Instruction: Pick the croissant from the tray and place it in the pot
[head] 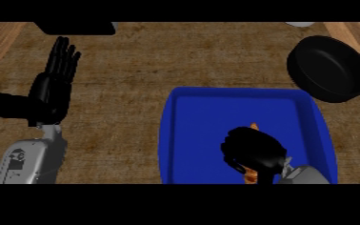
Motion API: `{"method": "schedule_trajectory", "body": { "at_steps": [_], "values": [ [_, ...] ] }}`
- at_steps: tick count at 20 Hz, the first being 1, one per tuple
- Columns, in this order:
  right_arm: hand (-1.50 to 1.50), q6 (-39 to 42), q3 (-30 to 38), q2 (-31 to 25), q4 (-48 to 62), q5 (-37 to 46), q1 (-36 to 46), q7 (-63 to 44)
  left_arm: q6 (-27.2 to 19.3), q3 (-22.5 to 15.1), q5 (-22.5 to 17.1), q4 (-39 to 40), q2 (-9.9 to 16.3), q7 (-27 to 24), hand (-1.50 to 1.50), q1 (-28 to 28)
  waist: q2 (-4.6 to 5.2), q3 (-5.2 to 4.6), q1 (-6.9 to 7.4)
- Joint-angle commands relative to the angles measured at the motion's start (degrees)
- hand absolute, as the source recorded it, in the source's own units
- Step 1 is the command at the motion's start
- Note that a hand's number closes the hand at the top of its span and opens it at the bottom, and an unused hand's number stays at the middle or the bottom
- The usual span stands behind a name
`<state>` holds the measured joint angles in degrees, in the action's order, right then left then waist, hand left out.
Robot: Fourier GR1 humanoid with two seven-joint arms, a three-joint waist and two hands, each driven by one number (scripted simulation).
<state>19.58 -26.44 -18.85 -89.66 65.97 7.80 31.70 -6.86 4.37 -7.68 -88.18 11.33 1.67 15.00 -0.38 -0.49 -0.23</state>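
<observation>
On a brown surface (141, 76): left hand, blue tray, right hand, black pot.
Left hand (53, 83) rests at the left, fingers straight. Right hand (253, 153) curls over an orange croissant (254, 126) in the near part of the tray (211, 124). Pot (325, 69) sits far right.

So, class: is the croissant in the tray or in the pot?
In the tray. The croissant shows orange under the curled right hand, inside the blue tray; the black pot stands apart.
</observation>
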Motion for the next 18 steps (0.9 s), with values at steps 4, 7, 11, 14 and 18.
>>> {"method": "schedule_trajectory", "body": {
  "at_steps": [4, 7, 11, 14, 18],
  "values": [
    [1.50, 3.6, 10.3, 11.2, -2.6, -1.7, 6.2, -18.2, 0.8, 1.4, -1.3, -0.7, 1.4, 2.8, 0.00, 2.3, 0.51, 0.42, 0.56],
    [1.50, -2.5, 13.6, 18.3, -1.6, 2.1, 8.0, -33.7, 1.1, 0.4, -0.5, -1.0, 1.0, 1.4, 0.00, -0.1, 0.50, 0.32, 1.54],
    [1.50, -9.7, 16.5, 18.7, -2.3, 4.8, 14.4, -50.1, 1.1, -1.1, -0.4, -0.9, -0.5, 1.1, 0.00, 0.7, 0.44, 0.32, 2.13],
    [1.50, -12.8, 16.3, 18.8, -3.7, 10.0, 20.0, -63.1, 1.5, 0.2, -0.9, -0.7, 0.8, 1.7, 0.00, 1.4, 0.08, 0.29, 2.41],
    [1.50, -17.4, 17.0, 18.8, -0.5, 16.5, 29.6, -76.1, 1.6, -0.1, -0.8, -0.4, 0.4, 1.0, 0.00, 1.3, 0.45, 0.35, 2.70]
  ]
}}
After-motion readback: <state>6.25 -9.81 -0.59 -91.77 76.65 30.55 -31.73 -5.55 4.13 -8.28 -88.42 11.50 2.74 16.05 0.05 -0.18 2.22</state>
